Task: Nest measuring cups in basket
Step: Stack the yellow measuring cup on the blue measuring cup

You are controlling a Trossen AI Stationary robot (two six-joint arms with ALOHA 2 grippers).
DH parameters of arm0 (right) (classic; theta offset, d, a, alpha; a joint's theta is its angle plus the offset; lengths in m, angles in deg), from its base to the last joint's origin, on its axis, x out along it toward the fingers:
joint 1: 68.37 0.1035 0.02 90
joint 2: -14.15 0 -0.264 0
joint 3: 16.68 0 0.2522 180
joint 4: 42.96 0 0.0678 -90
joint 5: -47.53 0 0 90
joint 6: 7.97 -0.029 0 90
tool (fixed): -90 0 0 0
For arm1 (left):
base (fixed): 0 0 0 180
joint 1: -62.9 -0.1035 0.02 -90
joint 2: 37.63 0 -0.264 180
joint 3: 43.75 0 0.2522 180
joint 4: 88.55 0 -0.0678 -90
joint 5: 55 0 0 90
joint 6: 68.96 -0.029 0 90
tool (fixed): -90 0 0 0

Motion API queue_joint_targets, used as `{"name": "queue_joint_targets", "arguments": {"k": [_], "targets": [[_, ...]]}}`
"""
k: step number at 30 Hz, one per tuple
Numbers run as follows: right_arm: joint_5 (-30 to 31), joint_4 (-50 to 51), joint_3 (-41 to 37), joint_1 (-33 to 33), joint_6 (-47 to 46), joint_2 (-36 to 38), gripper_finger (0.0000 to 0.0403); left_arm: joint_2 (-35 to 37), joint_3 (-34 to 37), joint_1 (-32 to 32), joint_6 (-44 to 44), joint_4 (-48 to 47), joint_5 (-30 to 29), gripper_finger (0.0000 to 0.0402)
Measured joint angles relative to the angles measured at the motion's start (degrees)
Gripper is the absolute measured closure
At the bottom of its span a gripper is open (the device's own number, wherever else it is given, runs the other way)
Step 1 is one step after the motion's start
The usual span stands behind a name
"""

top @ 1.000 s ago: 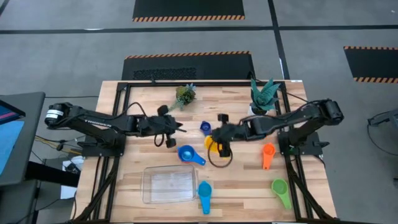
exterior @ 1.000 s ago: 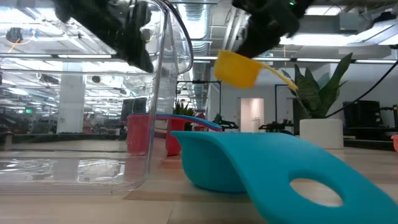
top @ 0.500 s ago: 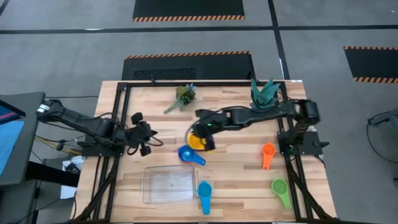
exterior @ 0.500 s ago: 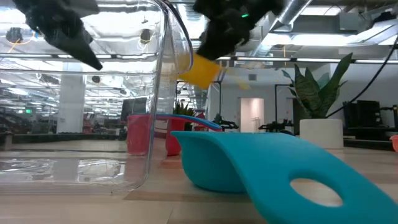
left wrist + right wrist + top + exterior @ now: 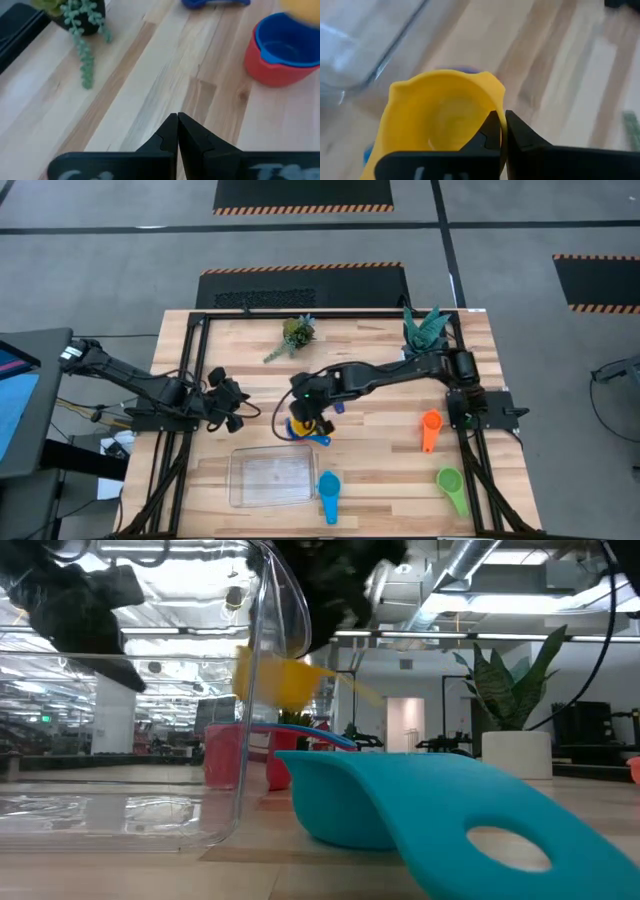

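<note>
Right gripper (image 5: pixel 501 131) pinches yellow cup's (image 5: pixel 437 120) rim, hovering over blue cup (image 5: pixel 303 429) near basket (image 5: pixel 270 477). Next: lower, release into it. Left gripper (image 5: pixel 177 129) closed, empty, parked.

The basket (image 5: pixel 271 477) lies open from above; the right gripper (image 5: pixel 303 418) with the yellow cup (image 5: pixel 437 122) hangs over the blue cup (image 5: pixel 303 432) beside it; bare table (image 5: pixel 390 470) lies rightward.

In the overhead view the right hand (image 5: pixel 305 417) covered most of the yellow cup (image 5: pixel 297 427) and the blue cup (image 5: pixel 312 437) below it. In the low view the light blue cup (image 5: pixel 420 820) ran off the frame's right edge. In the left wrist view a dark blue cup (image 5: pixel 215 3) was cut off.
</note>
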Motion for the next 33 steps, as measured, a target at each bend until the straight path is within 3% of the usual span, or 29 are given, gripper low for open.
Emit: {"name": "queue_joint_targets", "arguments": {"k": [33], "targets": [[0.4, -5.1, 0.2, 0.4, -2.1, -2.5, 0.0363, -1.1, 0.8, 0.0, 0.0, 4.1, 0.2, 0.0401]]}}
